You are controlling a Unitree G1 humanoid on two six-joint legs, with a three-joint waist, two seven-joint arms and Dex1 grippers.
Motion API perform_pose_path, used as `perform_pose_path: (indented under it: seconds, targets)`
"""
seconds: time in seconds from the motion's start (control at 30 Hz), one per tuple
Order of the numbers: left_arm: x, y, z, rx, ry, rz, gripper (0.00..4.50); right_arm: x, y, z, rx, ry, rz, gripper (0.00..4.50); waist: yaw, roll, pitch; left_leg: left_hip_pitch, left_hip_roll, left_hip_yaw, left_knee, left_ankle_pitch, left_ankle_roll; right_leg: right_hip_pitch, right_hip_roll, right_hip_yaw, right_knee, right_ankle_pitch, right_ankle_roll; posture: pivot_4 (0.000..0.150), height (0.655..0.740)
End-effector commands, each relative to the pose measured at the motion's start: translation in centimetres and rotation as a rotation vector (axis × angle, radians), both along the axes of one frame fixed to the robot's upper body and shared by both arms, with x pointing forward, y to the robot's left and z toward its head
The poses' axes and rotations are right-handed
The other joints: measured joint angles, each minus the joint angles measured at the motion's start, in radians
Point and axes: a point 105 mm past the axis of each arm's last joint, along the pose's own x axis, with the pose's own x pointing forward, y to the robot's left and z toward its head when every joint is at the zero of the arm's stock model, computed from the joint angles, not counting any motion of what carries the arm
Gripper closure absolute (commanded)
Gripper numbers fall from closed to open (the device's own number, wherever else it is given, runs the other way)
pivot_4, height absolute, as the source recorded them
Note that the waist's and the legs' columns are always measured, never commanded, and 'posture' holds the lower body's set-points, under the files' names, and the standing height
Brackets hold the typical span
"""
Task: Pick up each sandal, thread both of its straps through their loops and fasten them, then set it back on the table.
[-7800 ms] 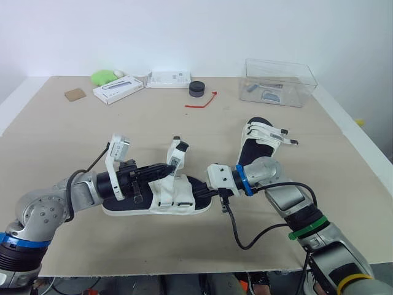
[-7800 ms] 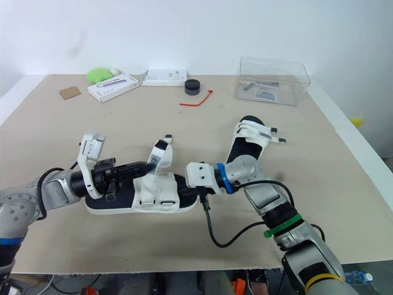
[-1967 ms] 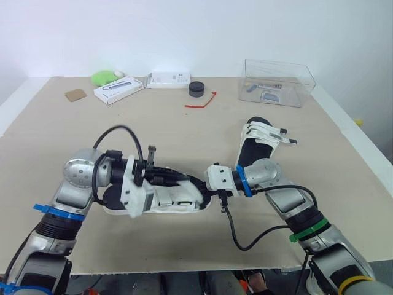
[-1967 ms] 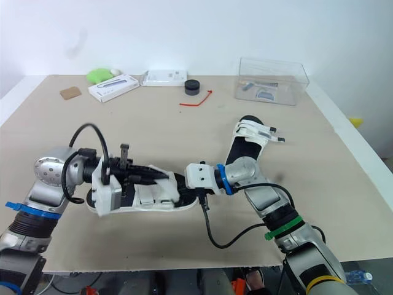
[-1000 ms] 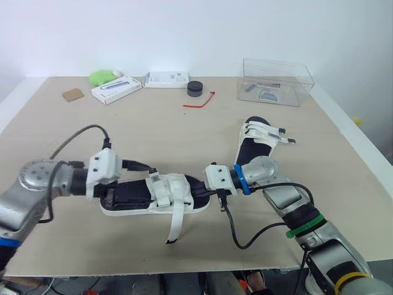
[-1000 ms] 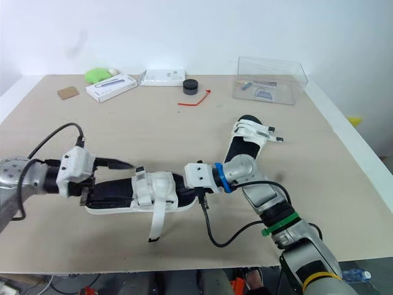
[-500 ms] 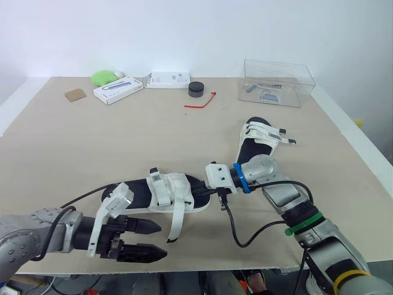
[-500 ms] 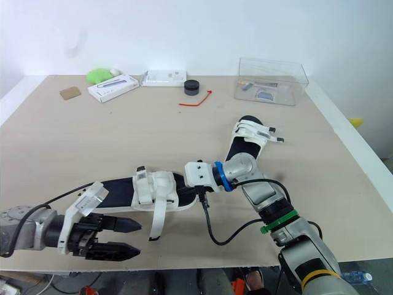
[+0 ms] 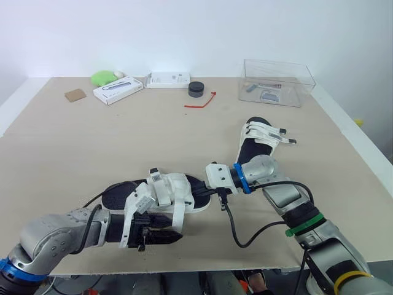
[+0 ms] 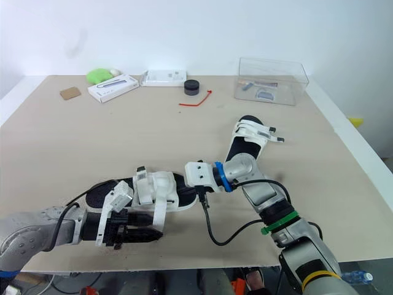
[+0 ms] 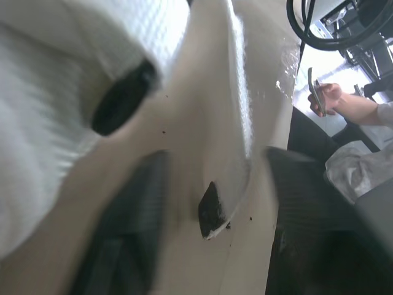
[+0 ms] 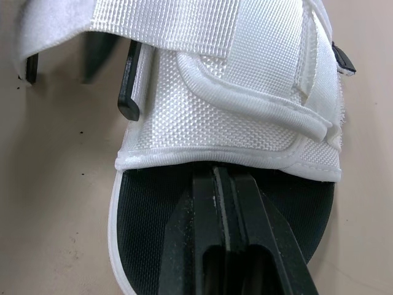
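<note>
Table: we see a beige tabletop (image 9: 92,141) with everything below resting on it.
Clear box: a see-through plastic box (image 9: 279,83) stands at the far right; we cannot make out the small items inside.
Near sandal: the black-soled sandal with white straps (image 9: 175,187) lies flat near the front edge, between our two arms.
Far sandal: the second sandal (image 9: 255,149) lies flat farther back on the right, just behind our right wrist, with its strap ends sticking out to the right.
Left gripper: our left gripper (image 9: 172,236) sits low over the table just in front of the near sandal. Its fingers are spread, one on each side of the strap tip, and grip nothing.
Right gripper: our right gripper (image 12: 222,178) has its fingers pressed together, lying on the black footbed at the toe end, right up against the white front strap.
Loose strap: one unfastened white strap (image 9: 177,216) hangs off the near sandal toward the front edge. Its black tip (image 11: 210,209) lies on the table.
White boxes: a flat white box (image 9: 118,89) and a second white box (image 9: 167,79) sit at the far edge.
Small items: a black puck (image 9: 196,89) and a red tie (image 9: 201,102) lie near them.
</note>
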Motion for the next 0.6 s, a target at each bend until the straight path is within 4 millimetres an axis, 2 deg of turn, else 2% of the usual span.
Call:
perform_pose_path:
  seconds: [0.03, 0.07, 0.23, 0.37, 0.43, 0.47, 0.57, 0.6]
  targets:
    - [-0.2, -0.7, 0.5, -0.037, -0.002, -0.03, 4.0, -0.1, -1.1, -1.8, -0.08, 0.034, -0.034, 4.5, 0.0, 0.0, 0.0, 0.0, 0.0, 0.0, 0.0, 0.0, 0.0, 0.0, 0.0, 0.0, 0.0, 0.0, 0.0, 0.15, 0.74]
    - [-0.2, -0.9, 0.7, -0.054, -0.001, -0.033, 4.35, -0.1, -1.2, -1.8, -0.081, 0.034, -0.035, 4.5, 0.0, 0.0, 0.0, 0.0, 0.0, 0.0, 0.0, 0.0, 0.0, 0.0, 0.0, 0.0, 0.0, 0.0, 0.0, 0.15, 0.74]
    - [-0.7, -0.3, 2.4, -0.144, 0.063, -0.062, 4.35, -0.2, -1.3, -1.8, -0.083, 0.033, -0.04, 4.5, 0.0, 0.0, 0.0, 0.0, 0.0, 0.0, 0.0, 0.0, 0.0, 0.0, -0.001, 0.0, 0.0, -0.001, 0.002, 0.15, 0.74]
    - [-2.2, 1.0, 5.6, -0.283, 0.202, -0.154, 4.35, -0.2, -1.3, -1.8, -0.081, 0.031, -0.044, 4.5, 0.0, -0.001, 0.0, -0.001, 0.0, -0.001, 0.0, 0.0, 0.0, 0.0, -0.001, -0.001, 0.0, -0.002, 0.003, 0.15, 0.74]
    - [-1.6, 1.8, 7.2, -0.335, 0.22, -0.153, 4.35, -0.2, -1.3, -1.8, -0.081, 0.029, -0.046, 4.5, 0.001, -0.001, 0.001, -0.001, 0.0, -0.002, 0.0, 0.0, 0.0, 0.0, -0.002, -0.001, 0.0, -0.002, 0.003, 0.15, 0.74]
    - [-1.0, 2.0, 7.7, -0.351, 0.213, -0.132, 4.35, -0.2, -1.4, -1.8, -0.081, 0.028, -0.047, 4.5, 0.0, -0.001, 0.001, -0.001, -0.001, -0.003, 0.0, 0.0, 0.0, 0.0, -0.002, -0.003, 0.0, -0.003, 0.003, 0.15, 0.74]
    - [4.0, 2.8, 9.4, -0.405, 0.127, 0.047, 4.35, -0.2, -1.4, -1.8, -0.081, 0.024, -0.049, 4.5, 0.003, -0.001, 0.001, -0.001, -0.002, -0.004, 0.0, 0.0, 0.001, 0.001, -0.002, -0.003, 0.0, -0.003, 0.003, 0.15, 0.74]
    - [5.1, 2.9, 9.4, -0.397, 0.107, 0.087, 4.35, -0.2, -1.4, -1.8, -0.081, 0.023, -0.049, 4.5, 0.003, -0.002, 0.0, -0.001, -0.003, -0.006, 0.0, 0.0, 0.0, 0.001, -0.002, -0.003, 0.0, -0.003, 0.004, 0.15, 0.74]
